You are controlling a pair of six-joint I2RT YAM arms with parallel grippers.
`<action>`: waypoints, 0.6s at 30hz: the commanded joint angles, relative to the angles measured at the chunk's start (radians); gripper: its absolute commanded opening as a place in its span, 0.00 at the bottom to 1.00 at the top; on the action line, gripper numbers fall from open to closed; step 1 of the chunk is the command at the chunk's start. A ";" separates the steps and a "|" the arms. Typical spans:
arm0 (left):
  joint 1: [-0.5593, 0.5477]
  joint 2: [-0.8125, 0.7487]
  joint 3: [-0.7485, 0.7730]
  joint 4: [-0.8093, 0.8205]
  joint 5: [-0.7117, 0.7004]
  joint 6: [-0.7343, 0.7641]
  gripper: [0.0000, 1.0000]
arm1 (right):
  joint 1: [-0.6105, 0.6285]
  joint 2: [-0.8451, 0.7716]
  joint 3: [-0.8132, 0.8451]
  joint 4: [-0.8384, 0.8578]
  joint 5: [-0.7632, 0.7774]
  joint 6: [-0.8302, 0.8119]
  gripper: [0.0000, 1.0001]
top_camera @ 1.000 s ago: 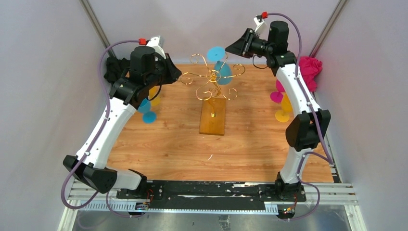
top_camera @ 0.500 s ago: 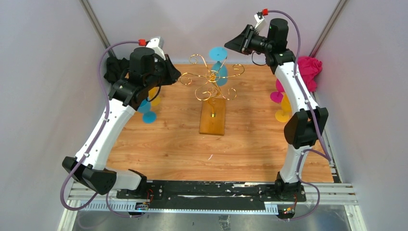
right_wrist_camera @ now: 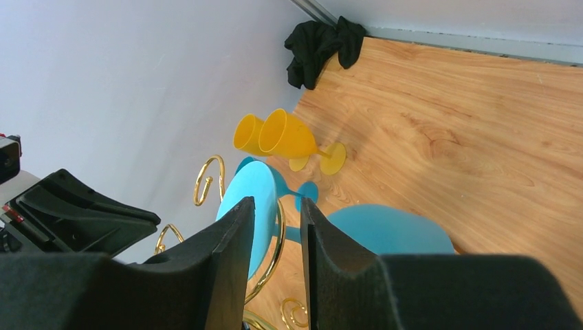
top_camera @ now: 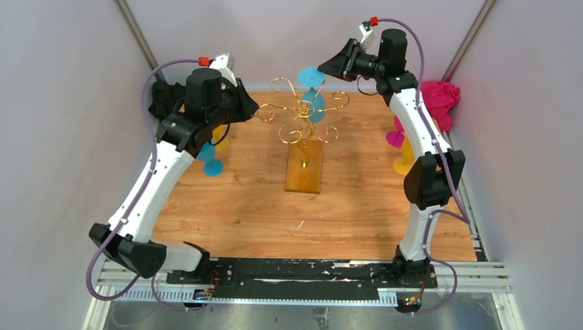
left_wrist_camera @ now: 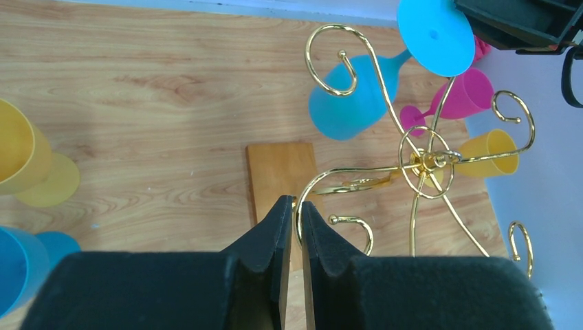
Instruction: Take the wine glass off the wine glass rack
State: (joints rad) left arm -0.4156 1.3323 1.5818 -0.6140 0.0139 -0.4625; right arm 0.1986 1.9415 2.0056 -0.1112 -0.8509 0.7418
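My left tool [left_wrist_camera: 294, 218] is pinched almost shut on one gold scroll arm of the wine glass rack [top_camera: 304, 168]. The wire is caught between its black fingers at the lower middle of the left wrist view. The rack stands at the centre of the worktop [top_camera: 240, 213] on its orange-brown wooden base.

The wine glass [left_wrist_camera: 364, 89], a blue one, hangs upside down from a scroll of the rack, foot up and bowl down. In the top view it sits at upper centre, just above the rack's hub.

My right tool [right_wrist_camera: 275, 206] is just beside that foot, its fingers a narrow gap apart with nothing clamped between them. The blue foot and a gold wire show through the gap, and I cannot tell whether either finger touches them.

Two yellow glasses [right_wrist_camera: 275, 134] sit on the worktop at the upper middle of the right wrist view. A black cloth [right_wrist_camera: 323, 41] is bunched in the corner above them.
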 commanded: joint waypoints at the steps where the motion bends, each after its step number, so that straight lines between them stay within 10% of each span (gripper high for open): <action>1: -0.005 -0.025 -0.017 0.018 -0.009 0.010 0.15 | 0.019 0.023 0.019 0.026 -0.050 0.022 0.36; 18: -0.005 -0.034 -0.038 0.022 -0.008 0.016 0.15 | 0.026 0.053 0.054 0.008 -0.035 0.047 0.01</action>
State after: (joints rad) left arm -0.4156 1.3258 1.5566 -0.6003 0.0143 -0.4606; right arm 0.2138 1.9800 2.0415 -0.0818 -0.8894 0.7990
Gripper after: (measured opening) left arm 0.151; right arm 0.035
